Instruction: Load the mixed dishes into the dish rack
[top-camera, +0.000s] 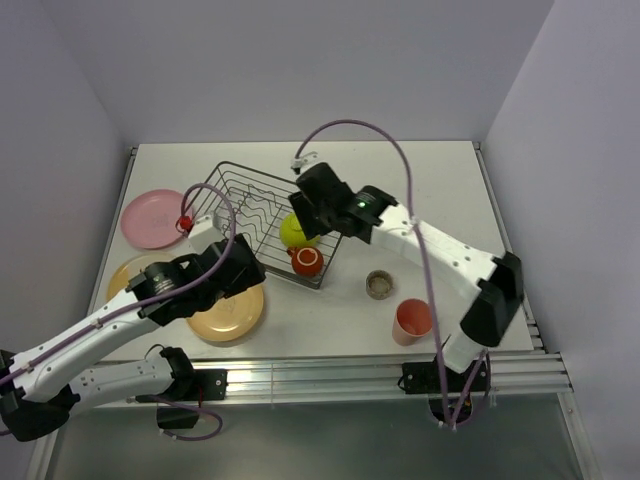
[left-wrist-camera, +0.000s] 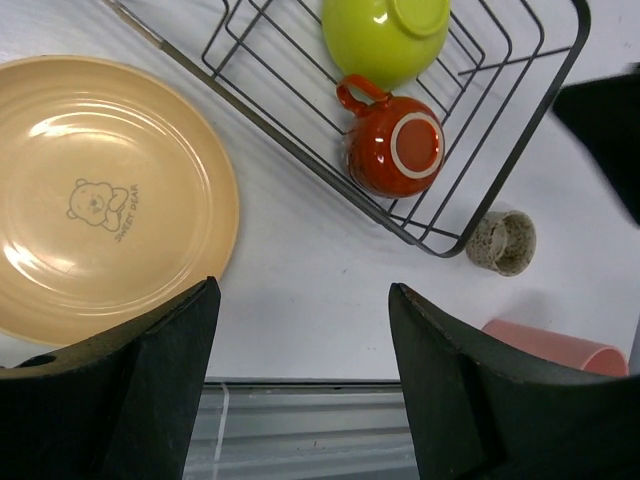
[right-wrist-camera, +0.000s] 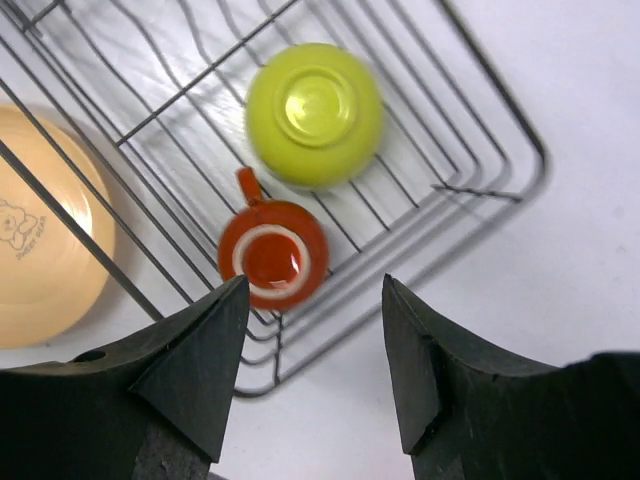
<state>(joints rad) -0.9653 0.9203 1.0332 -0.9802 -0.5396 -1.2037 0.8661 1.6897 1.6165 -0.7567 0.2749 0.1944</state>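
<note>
So far, two of the seven pieces are loaded, by my reckoning: the dish rack (top-camera: 250, 200) holds the lime-green bowl (right-wrist-camera: 313, 113) and the red mug (right-wrist-camera: 273, 253), both bottom-up in its near-right corner, and I see nothing else in it. The mug sits just ahead of my right claw (right-wrist-camera: 310, 370), whose jaws are apart and empty, with the bowl farther ahead. My left claw (left-wrist-camera: 305, 400) is also spread wide with nothing in it. The tan-orange plate (left-wrist-camera: 100, 195) lies on the table (top-camera: 440, 180) ahead of it to the left. The grey-beige cup (left-wrist-camera: 502, 241) is ahead to its right, and the salmon-pink tumbler (left-wrist-camera: 545, 345) is just beside its right finger. The pink plate (top-camera: 153, 217) and pale cream plate (top-camera: 125, 275) lie out left of that claw; all five need racking
</note>
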